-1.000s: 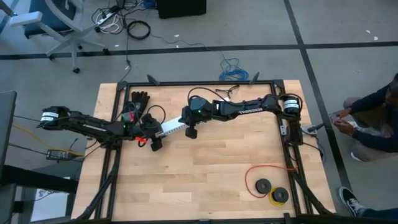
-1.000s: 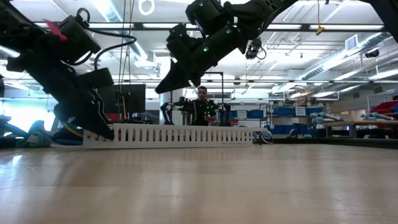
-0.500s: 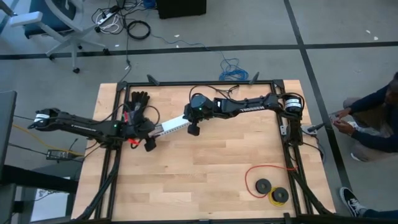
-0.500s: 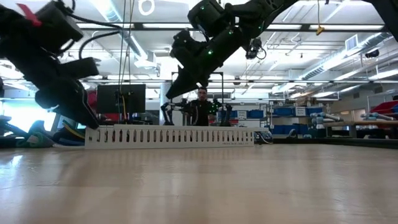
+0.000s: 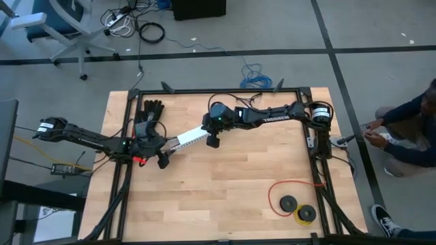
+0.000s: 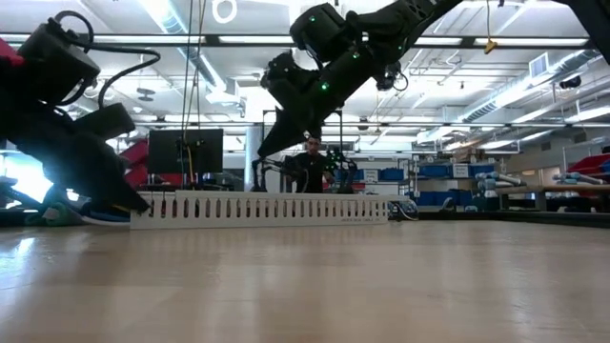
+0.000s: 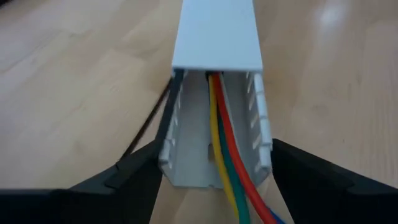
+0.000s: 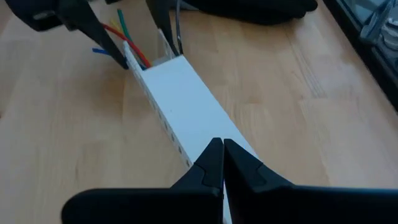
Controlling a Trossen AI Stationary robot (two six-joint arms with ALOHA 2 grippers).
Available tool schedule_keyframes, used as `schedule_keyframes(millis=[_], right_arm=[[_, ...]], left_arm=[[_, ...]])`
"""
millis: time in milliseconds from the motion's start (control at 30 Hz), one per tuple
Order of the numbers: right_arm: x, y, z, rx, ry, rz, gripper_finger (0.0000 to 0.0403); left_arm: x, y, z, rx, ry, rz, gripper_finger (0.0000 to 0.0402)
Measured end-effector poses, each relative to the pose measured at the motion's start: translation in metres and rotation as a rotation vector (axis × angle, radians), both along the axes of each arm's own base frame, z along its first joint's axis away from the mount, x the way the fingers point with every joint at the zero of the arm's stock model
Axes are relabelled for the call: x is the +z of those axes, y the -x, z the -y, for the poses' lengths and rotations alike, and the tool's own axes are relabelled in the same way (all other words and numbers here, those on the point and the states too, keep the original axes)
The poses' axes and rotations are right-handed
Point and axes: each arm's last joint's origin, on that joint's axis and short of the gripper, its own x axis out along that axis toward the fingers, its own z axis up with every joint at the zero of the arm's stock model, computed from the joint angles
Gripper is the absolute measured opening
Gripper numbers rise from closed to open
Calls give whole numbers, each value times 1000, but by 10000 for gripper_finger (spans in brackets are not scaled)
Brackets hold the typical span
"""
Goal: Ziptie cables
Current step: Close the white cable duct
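Observation:
A long white slotted channel (image 5: 189, 139) lies flat on the wooden table, most of it closed by a white cover (image 7: 217, 31). The cables (image 7: 224, 155), yellow, red, green and blue wires, run inside it and stick out of its open left end (image 8: 121, 28). My left gripper (image 7: 214, 165) is open, with one finger on each side of that open end; I cannot tell whether they touch its walls. My right gripper (image 8: 222, 149) is shut and hangs above the covered right part of the channel (image 6: 262, 152), clear of it.
A black glove (image 5: 151, 112) lies at the table's far left, behind the left gripper. A red wire loop with black spools (image 5: 293, 201) sits at the near right. A person (image 5: 409, 129) sits beyond the table's right edge. Bare wood spans the middle and the near side.
My left gripper has drawn back toward the table's left edge, rolling slightly, its fingers staying just as wide apart. It now stands at the channel's very end instead of farther along it. The channel has stayed where it was.

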Motion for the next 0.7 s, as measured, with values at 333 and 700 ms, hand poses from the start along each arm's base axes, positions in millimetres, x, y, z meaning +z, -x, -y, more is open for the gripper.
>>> schedule_keyframes(millis=[333,700], right_arm=[[-23,11,10,-93,-40,-12,0],[-27,15,12,-141,-47,-60,0]], left_arm=[[-3,1,0,4,-6,-3,293],[-6,0,-1,16,-20,-19,231]])
